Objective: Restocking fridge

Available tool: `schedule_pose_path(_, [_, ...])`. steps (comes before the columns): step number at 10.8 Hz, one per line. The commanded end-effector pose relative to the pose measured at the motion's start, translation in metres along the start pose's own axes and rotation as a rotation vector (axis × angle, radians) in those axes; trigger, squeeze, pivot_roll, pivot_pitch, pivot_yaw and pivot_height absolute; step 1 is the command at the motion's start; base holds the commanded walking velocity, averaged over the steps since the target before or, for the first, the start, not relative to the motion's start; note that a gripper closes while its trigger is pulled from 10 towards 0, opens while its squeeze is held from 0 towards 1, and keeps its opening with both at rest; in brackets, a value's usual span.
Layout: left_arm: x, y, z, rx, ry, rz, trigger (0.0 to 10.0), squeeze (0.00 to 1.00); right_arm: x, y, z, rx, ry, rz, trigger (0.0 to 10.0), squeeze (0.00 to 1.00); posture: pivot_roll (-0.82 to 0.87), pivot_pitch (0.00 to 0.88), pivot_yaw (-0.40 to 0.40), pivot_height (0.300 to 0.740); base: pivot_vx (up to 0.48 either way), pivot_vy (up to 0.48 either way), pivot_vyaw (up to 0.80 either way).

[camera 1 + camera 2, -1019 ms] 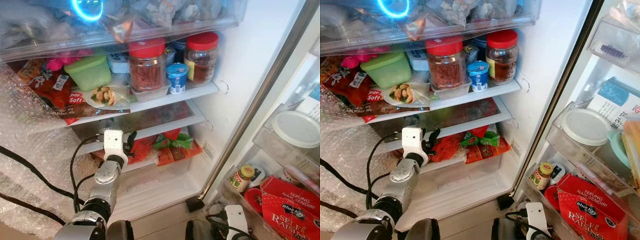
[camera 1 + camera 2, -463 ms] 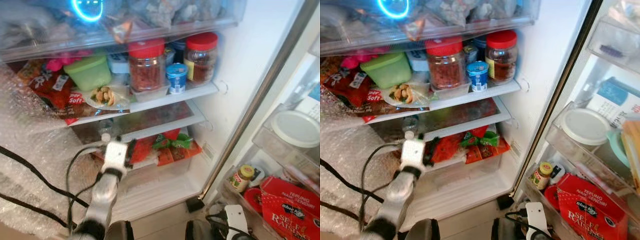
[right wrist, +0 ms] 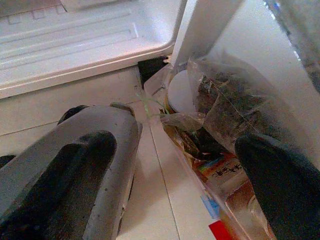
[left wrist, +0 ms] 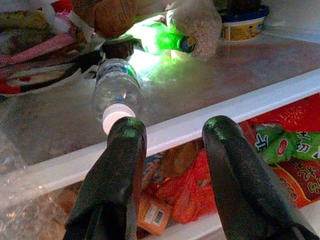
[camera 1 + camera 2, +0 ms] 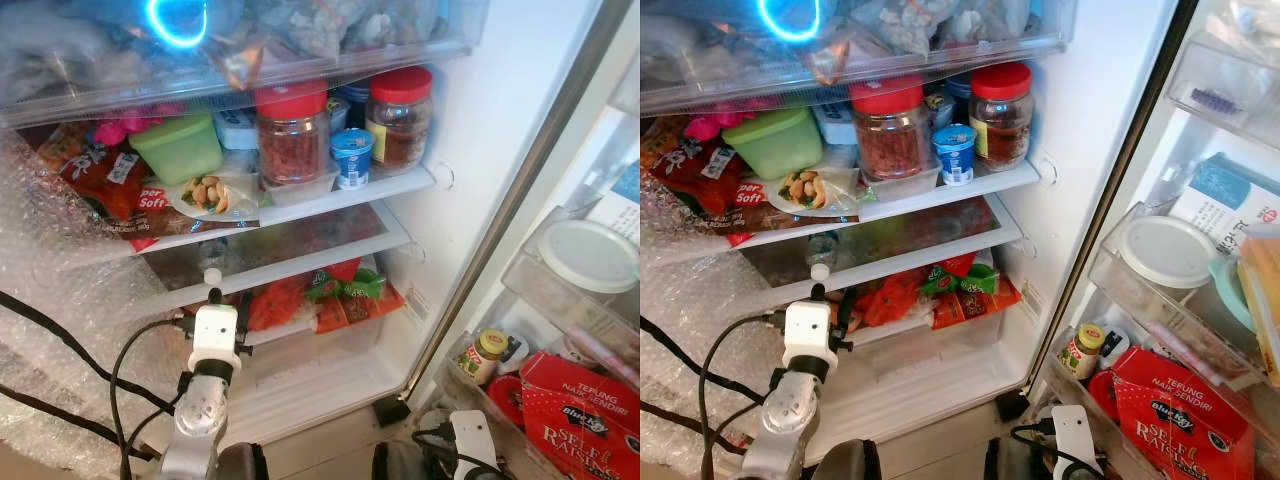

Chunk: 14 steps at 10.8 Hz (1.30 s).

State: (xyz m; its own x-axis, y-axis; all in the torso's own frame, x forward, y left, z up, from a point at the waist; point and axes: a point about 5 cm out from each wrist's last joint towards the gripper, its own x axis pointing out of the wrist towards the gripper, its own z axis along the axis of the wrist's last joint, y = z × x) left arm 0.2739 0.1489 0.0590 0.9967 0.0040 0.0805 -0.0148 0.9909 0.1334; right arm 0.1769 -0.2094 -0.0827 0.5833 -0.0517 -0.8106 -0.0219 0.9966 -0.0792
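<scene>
**Water bottle lay on the middle fridge shelf**

A clear plastic water bottle (image 4: 116,92) with a white cap lay on its side on the glass middle shelf (image 4: 240,65) of the open fridge, its cap pointing out toward the shelf's white front edge. In the left wrist view, a green bottle (image 4: 165,41) lay farther back on the same shelf. The left gripper (image 4: 170,135) hovered just in front of that edge, its two black fingers spread apart with nothing between them, one fingertip level with the bottle's cap.

On the shelf above stood two jars with red lids (image 5: 293,132) (image 5: 399,115), one small blue cup (image 5: 351,156), one green tub (image 5: 179,145) and one food packet with a picture of food on it. Below the glass shelf lay red and green snack packets (image 5: 335,293).

The right gripper (image 3: 185,165) hung low by the fridge door, its fingers spread wide over the tiled floor (image 3: 145,200). In the door bin sat one small yellow-lidded jar (image 5: 483,355) and one red flour box (image 5: 580,410).
</scene>
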Motion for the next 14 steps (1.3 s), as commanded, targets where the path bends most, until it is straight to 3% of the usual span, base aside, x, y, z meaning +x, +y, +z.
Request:
schedule_pose_path(1, [-0.002, 0.002, 0.000, -0.005, 0.017, 0.016, 10.0, 0.00, -0.003, 0.003, -0.018, -0.016, 0.070, 0.011, 10.0, 0.00, -0.06, 0.000, 0.020, 0.622, -0.319, 0.000, 0.00])
schedule_pose_path(10, [-0.010, 0.002, -0.004, -0.011, 0.076, 0.015, 10.0, 0.00, -0.003, 0.004, -0.018, -0.024, 0.072, 0.022, 10.0, 0.00, -0.05, 0.000, 0.019, 0.622, -0.317, 0.000, 0.00])
schedule_pose_path(12, [-0.012, 0.007, -0.011, -0.030, 0.118, 0.046, 10.0, 0.00, -0.003, 0.004, -0.017, -0.026, 0.070, 0.025, 10.0, 0.00, -0.05, 0.010, 0.018, 0.622, -0.152, 0.000, 0.00])
schedule_pose_path(14, [-0.014, 0.026, -0.036, -0.022, 0.267, 0.087, 10.0, 0.00, -0.003, 0.004, -0.017, -0.027, 0.069, 0.026, 10.0, 0.00, -0.04, 0.019, 0.014, 0.622, 0.000, 0.000, 0.00])
